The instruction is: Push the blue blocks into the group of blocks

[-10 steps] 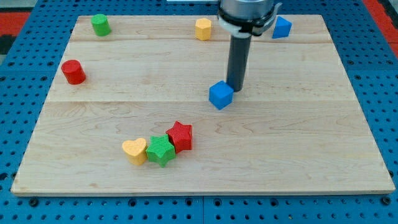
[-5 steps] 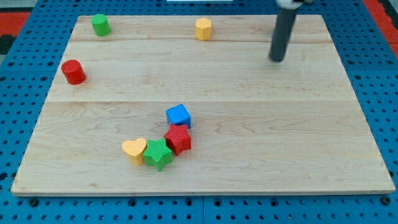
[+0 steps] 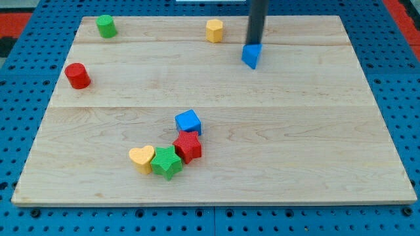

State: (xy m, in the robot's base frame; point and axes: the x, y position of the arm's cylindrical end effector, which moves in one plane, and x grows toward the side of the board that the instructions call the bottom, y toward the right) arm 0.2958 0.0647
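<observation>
Camera view, nearest first: the group sits toward the board's six o'clock side, a yellow heart (image 3: 141,158), a green star (image 3: 167,161) and a red star (image 3: 188,146) pressed together in a row. One blue cube (image 3: 188,122) rests touching the red star at its twelve o'clock, so I judge that half of the job done.

Farther up, toward one o'clock from the group and well apart from it, lies the other blue block (image 3: 251,55), a wedge-like shape as far as I can tell. My tip (image 3: 254,44) stands right at its twelve o'clock edge, touching or nearly so. I have no gripper to open or close, only the bare rod. That is a fair side to push from, since the group lies toward seven o'clock of this block.

What is left, by my judgement: drive that block down across the middle of the board to join the others. That path looks free of blocks.

At the far side, a yellow hexagonal block (image 3: 214,30) sits near the blue one at its ten o'clock. A green cylinder (image 3: 105,26) is at the far corner toward eleven o'clock, and a red cylinder (image 3: 77,76) stands near the nine o'clock edge, all clear of my line. The wooden board (image 3: 341,151) has wide room at three o'clock.
</observation>
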